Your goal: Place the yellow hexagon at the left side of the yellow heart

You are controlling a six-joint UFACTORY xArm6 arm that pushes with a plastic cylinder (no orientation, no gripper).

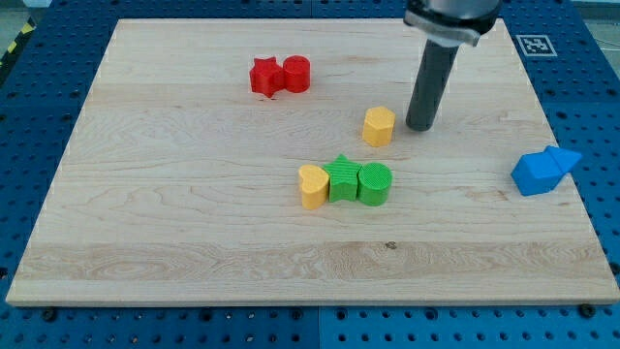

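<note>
The yellow hexagon (379, 126) sits a little right of the board's middle, toward the view's top. The yellow heart (312, 186) lies below and to the left of it, touching the left side of a green star (342, 179). My tip (420, 126) rests on the board just right of the yellow hexagon, with a small gap between them. The rod rises straight up to the arm's mount at the view's top.
A green cylinder (375, 183) touches the green star's right side. A red star (264, 77) and a red cylinder (296, 74) sit together at the upper left. Two blue blocks (543, 170) lie at the wooden board's (145, 242) right edge.
</note>
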